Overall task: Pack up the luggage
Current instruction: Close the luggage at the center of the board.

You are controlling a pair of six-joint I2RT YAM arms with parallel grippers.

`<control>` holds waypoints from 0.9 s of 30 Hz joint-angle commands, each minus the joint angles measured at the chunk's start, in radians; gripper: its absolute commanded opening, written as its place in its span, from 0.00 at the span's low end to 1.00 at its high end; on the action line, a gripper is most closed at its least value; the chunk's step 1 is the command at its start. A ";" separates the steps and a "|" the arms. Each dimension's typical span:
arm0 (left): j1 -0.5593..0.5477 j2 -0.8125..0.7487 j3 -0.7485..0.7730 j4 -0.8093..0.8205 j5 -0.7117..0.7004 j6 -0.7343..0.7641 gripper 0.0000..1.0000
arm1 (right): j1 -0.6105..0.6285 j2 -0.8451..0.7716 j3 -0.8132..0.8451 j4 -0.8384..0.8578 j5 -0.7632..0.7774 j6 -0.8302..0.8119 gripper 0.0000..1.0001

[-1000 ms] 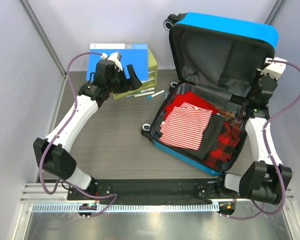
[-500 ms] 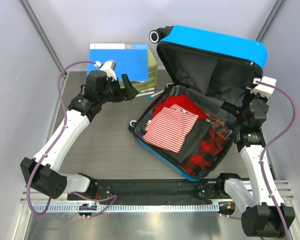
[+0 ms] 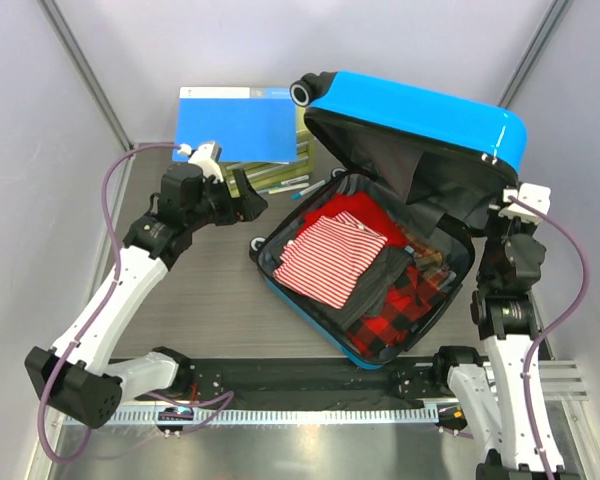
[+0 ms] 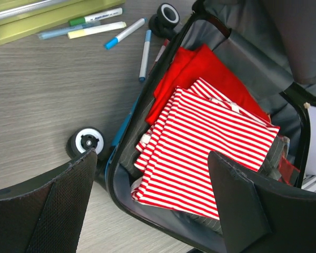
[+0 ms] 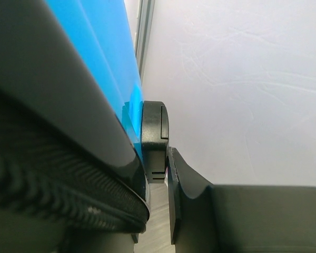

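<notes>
On the grey counter (image 3: 200, 300), mid-right in the overhead frame, the suitcase (image 3: 420, 100) lay open and filled. The right pincer (image 3: 498, 208) apparently pinched its lid edge to close it; the left pincer (image 3: 248, 195) gaped empty.

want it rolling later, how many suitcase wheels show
3: lid wheel, on the raised lid's left corner; far base wheel, beside the pens; near base wheel, at the shell's near-left corner. A fourth may be hidden behind the lid.
</notes>
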 commanded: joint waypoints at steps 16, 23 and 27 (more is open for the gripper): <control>-0.003 -0.260 -0.056 -0.207 -0.195 -0.092 0.87 | 0.029 -0.469 0.025 -0.513 -0.534 0.052 0.06; -0.002 -0.289 -0.063 -0.234 -0.199 -0.104 0.87 | 0.028 -0.519 0.052 -0.665 -0.690 0.089 0.13; -0.002 -0.298 -0.046 -0.253 -0.222 -0.105 0.87 | 0.025 -0.522 0.121 -0.749 -0.746 0.110 0.33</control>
